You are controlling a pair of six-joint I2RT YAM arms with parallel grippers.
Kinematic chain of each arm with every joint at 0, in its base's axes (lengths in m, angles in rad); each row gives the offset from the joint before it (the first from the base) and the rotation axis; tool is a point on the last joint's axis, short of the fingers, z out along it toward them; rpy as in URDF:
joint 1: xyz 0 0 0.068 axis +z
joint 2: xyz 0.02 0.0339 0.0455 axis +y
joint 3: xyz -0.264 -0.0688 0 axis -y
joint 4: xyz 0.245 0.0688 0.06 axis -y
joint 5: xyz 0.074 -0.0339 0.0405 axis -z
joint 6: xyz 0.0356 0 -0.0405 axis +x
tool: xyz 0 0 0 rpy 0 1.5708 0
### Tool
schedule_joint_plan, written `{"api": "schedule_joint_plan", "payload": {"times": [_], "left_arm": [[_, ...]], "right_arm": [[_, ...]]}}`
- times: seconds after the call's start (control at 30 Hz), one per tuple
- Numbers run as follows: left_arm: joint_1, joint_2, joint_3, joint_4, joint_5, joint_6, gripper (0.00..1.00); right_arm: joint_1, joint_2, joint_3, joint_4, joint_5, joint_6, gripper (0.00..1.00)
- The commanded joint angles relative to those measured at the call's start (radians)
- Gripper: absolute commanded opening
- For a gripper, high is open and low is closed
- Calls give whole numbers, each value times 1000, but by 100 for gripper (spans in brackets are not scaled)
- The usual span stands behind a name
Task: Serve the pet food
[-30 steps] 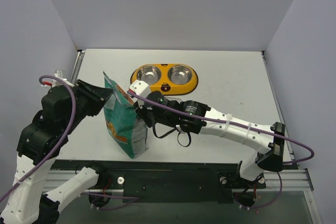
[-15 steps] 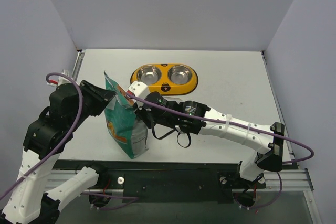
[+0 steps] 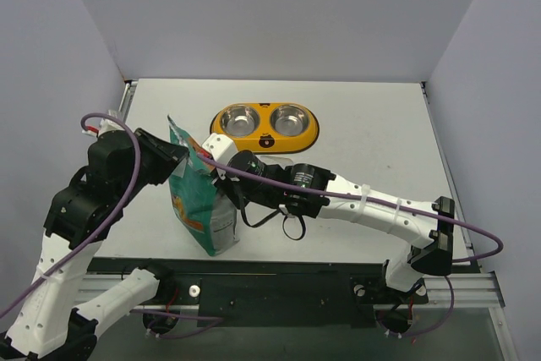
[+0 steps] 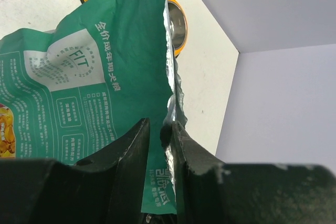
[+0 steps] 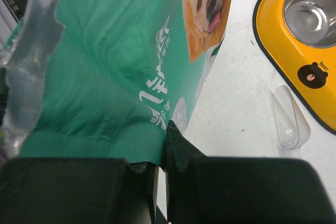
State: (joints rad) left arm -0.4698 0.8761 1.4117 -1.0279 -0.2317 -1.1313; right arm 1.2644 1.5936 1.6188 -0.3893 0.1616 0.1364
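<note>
At the table's (image 3: 372, 133) front-left, the bag (image 3: 199, 200) stands upright, leaning a bit, w/ both arms on it. L gripper (image 3: 180, 156) comes in from the left at the bag's top. Wrist view shows the L gripper (image 4: 160, 127) closing on the torn upper edge of the bag (image 4: 105, 77), green film not yet pinched btwn the two black fingers (image 4: 139, 135), and silver lining showing along the open mouth. R gripper (image 3: 221, 177) is at the bag's right side. From its own cam the R gripper (image 5: 159, 153) is nipped tight on the bag (image 5: 115, 77) edge, dog print up top.

Kibble: can't see it in any view, as the bag's inside is hidden.

Feeder (image 3: 265, 128) sits just behind the bag, near table centre, apart from it; both bowls show bare steel. A clear scoop (image 5: 291, 119) lies on the table just beside the feeder's (image 5: 283, 40) front rim.
</note>
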Motion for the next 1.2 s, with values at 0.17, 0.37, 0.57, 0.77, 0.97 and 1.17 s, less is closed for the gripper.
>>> {"api": "schedule_joint_plan", "payload": {"times": [0.17, 0.37, 0.57, 0.77, 0.97, 1.17], "left_arm": [[0, 35, -19, 75, -9, 62, 34], [0, 47, -10, 74, -26, 122, 24], [0, 12, -43, 62, -21, 131, 0], [0, -74, -100, 69, -14, 73, 0], [0, -175, -207, 210, 63, -2, 0], [0, -229, -286, 319, 98, -74, 0]], "right_arm": [[30, -9, 107, -10, 24, -34, 0], [39, -12, 110, -11, 21, -37, 0], [53, -24, 90, -3, 38, -18, 0], [56, -26, 156, -54, 99, 95, 13], [56, -44, 231, -117, 190, 282, 45], [56, 18, 360, -126, 265, 312, 57]]}}
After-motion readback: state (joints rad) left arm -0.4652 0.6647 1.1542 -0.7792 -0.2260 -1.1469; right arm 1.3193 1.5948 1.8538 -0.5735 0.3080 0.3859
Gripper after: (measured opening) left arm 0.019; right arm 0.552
